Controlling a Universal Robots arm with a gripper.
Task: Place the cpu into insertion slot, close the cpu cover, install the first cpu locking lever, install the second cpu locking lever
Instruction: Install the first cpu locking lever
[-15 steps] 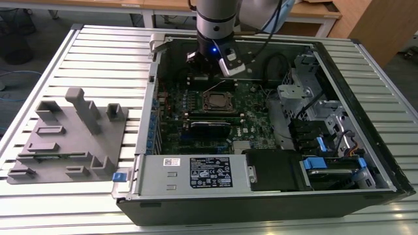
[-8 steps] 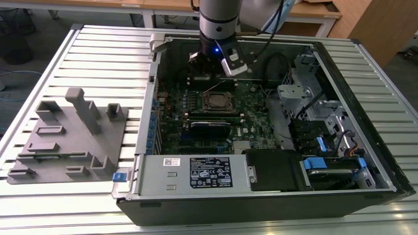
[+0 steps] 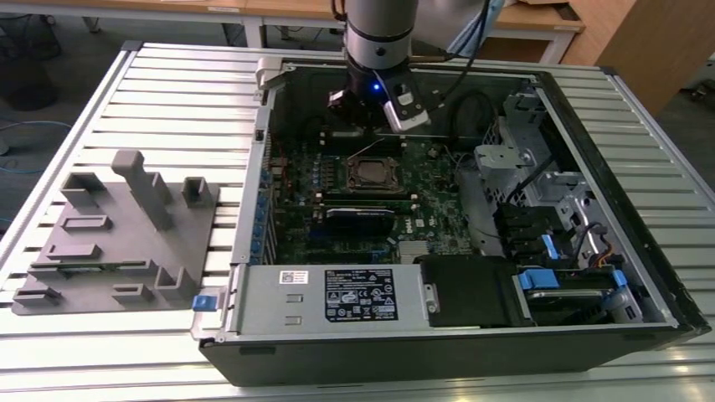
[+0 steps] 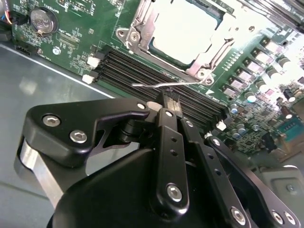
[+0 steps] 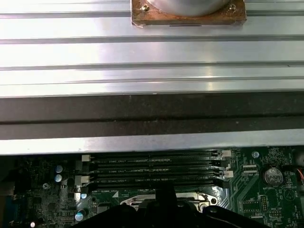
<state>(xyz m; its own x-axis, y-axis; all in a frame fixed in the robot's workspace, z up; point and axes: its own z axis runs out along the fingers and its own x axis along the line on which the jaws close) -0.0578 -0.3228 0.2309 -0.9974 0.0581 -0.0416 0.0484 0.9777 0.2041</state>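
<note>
1. The computer case point(image 3: 447, 360) lies open-side up on the slatted aluminium tabletop point(image 3: 167, 84). The arm reaches in from the far side.
2. The insertion slot point(image 3: 369, 174) sits near the middle of the green circuit board point(image 4: 71, 28), just beside 4 long black memory slots point(image 4: 142, 71).
3. The cpu point(image 4: 183, 26) lies flat in the slot, with its dull silver-grey top facing up out of the board. It is square, so it has no long axis, and its edges run parallel to the slot rim.
4. The cpu cover point(image 4: 142, 28), a thin silver frame, lies down around the cpu, and the metal top shows through its window.
5. 1 locking lever point(image 4: 152, 85), a thin silver rod, stands raised off the board. Its long axis crosses the memory slots at an angle.
6. The gripper point(image 4: 167, 97) is over the memory slots beside the slot rim. Its fingers point(image 4: 161, 109) are drawn together with no visible gap, and their tips meet the lever rod. Whether the rod is pinched between them cannot be told.
7. A grey moulded fixture point(image 3: 112, 234) rests on the tabletop at the exterior view's left, well apart from the case.
</note>
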